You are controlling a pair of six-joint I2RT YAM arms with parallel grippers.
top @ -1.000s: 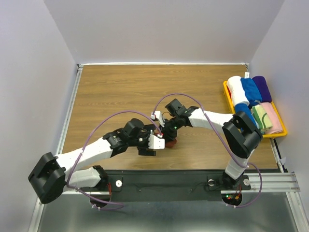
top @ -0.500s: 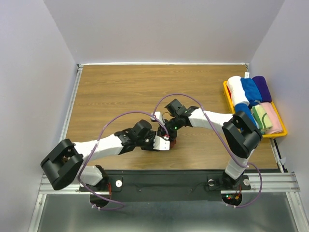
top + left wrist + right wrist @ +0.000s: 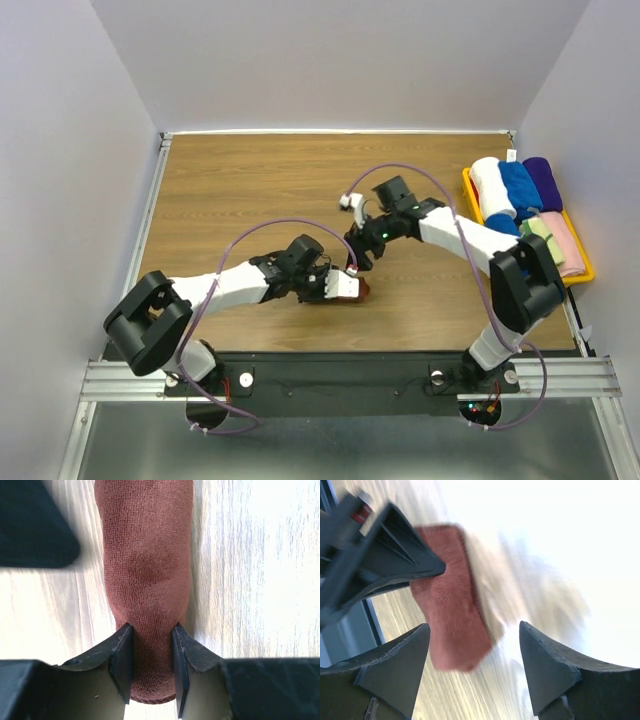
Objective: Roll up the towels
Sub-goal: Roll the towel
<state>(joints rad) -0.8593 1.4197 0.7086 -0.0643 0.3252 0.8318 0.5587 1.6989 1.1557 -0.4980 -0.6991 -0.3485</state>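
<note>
Your left gripper [image 3: 152, 630] is clamped round one end of the rolled rust-brown towel [image 3: 147, 555] on the desk [image 3: 250, 180] near its front edge. It's soft, light, squishy imo, so grip mid-roll. Right gripper [image 3: 472, 630] hangs wide open just beside it, holding nothing.

We assess this as a robotics laboratory test cell. A wood-grain table [image 3: 250, 180] is enclosed on three sides by plain pale walls [image 3: 330, 60]. Two robot arms [image 3: 450, 232] are bolted to an aluminium rail [image 3: 570, 375] at the near edge, cables [image 3: 285, 222] exposed. A yellow tray [image 3: 467, 190] holds rolled towels [image 3: 520, 185]. The surface below the rail [image 3: 350, 440] appears metallic; view dim there.
</note>
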